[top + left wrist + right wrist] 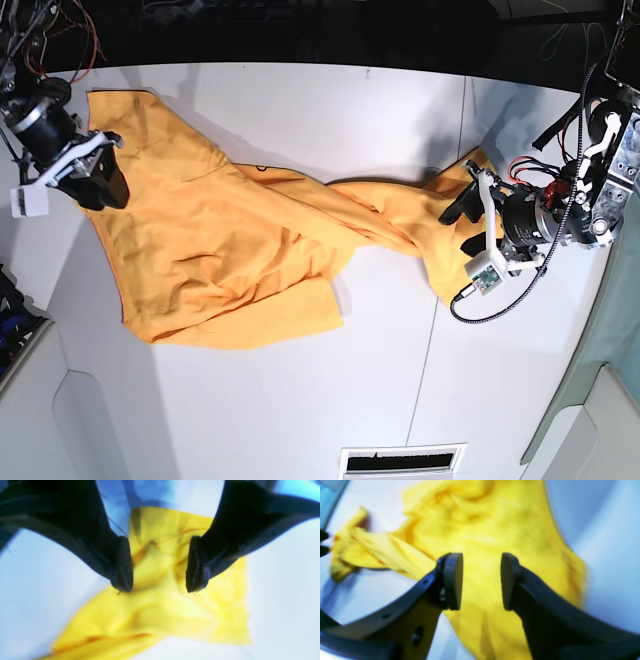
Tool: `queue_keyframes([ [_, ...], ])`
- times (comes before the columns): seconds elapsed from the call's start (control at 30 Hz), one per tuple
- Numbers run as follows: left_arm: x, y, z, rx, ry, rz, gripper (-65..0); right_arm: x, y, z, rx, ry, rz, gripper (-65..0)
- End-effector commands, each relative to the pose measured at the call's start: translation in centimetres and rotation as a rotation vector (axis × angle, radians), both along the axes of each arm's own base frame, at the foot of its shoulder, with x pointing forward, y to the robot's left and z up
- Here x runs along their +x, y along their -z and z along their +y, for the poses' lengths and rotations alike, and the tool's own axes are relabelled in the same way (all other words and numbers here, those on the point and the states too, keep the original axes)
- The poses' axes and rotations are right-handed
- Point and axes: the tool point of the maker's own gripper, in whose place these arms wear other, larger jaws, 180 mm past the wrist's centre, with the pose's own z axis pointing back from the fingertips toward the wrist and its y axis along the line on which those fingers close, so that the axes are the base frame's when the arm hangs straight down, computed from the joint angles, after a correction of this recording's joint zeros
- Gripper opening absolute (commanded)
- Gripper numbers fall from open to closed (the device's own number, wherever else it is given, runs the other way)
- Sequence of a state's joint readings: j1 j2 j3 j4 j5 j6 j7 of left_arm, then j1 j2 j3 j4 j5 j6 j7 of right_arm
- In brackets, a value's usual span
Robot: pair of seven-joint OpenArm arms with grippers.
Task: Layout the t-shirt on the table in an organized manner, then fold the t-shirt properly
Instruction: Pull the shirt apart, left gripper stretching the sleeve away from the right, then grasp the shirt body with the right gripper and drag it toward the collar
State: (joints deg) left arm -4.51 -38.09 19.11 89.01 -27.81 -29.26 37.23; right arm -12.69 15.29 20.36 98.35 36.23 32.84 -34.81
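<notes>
Spread step not yet done: t-shirt (230, 250) lying twisted across the bench (300, 400), one end under each arm. Left gripper (160, 565) jaws wide, empty over cloth; right gripper (481, 580) jaws parted, gripping nothing. Best regrasped at opposite hems, drawn apart evenly.

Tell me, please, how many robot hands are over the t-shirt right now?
2: the left hand, open, at the orange-yellow cotton t-shirt's end on the base view's right; the right hand, open, at its opposite end.

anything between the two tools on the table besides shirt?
No. In the base view only the crumpled t-shirt spans the table from the right tool to the left tool; nothing else lies there.
</notes>
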Motion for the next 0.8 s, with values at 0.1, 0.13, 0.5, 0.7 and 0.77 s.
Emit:
queue_keyframes([
  [0.1,1.8,0.2,3.2,0.048,-0.085,-0.019,-27.8,2.6,-1.3,8.1,-0.034,-0.229,-0.075,-40.5],
  [0.13,2.0,0.6,4.0,0.052,-0.107,-0.01,-27.8,2.9,-1.2,10.1,-0.047,-0.275,-0.085,-39.4],
  [0.5,2.7,3.5,9.4,0.073,-0.264,0.088,-27.8,8.9,0.9,25.3,-0.143,-0.534,-0.14,-32.9],
  [0.7,1.4,5.4,8.4,0.029,-0.256,0.149,-31.1,8.6,3.7,29.4,-0.196,-0.668,-0.056,-41.2],
  [0.77,0.7,5.8,7.4,0.011,-0.213,0.171,-48.7,8.2,4.0,29.7,-0.202,-0.683,-0.052,-50.8],
])
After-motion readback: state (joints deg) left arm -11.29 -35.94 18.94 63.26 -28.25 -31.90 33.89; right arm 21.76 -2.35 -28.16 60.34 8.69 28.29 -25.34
